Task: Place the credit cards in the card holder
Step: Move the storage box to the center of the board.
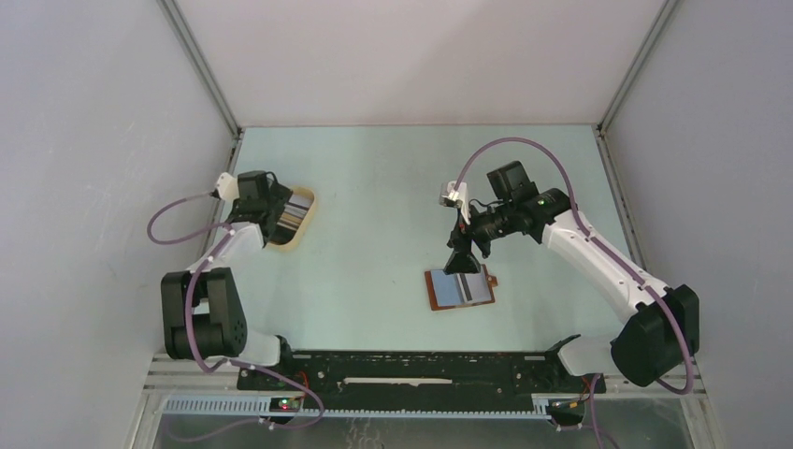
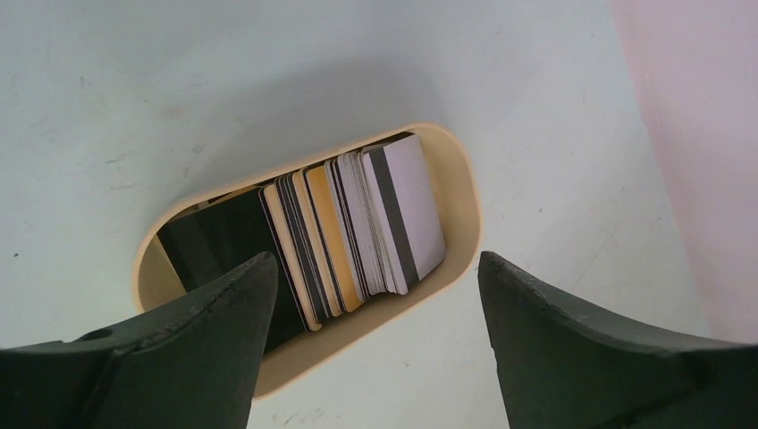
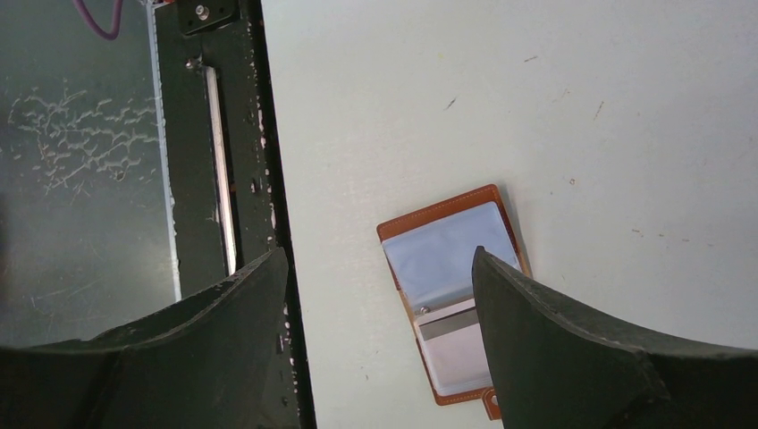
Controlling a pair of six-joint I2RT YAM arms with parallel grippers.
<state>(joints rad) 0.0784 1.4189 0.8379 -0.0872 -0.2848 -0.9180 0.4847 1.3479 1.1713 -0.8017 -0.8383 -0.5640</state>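
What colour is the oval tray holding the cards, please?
The tray is pale tan; clearest from the left wrist.

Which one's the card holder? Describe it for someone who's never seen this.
On the pale green table, look right of centre, beneath the open right gripper. The card holder lies flat and open there: a reddish-brown rectangular wallet with clear inner pockets and a clasp tab. Its only neighbour, the tan oval tray holding stacked cards, sits far left.

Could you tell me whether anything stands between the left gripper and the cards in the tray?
Nothing visible does. The left gripper hangs open above the cards, which sit uncovered in the tray. Only the tray's rim surrounds them, and it leaves the top free.
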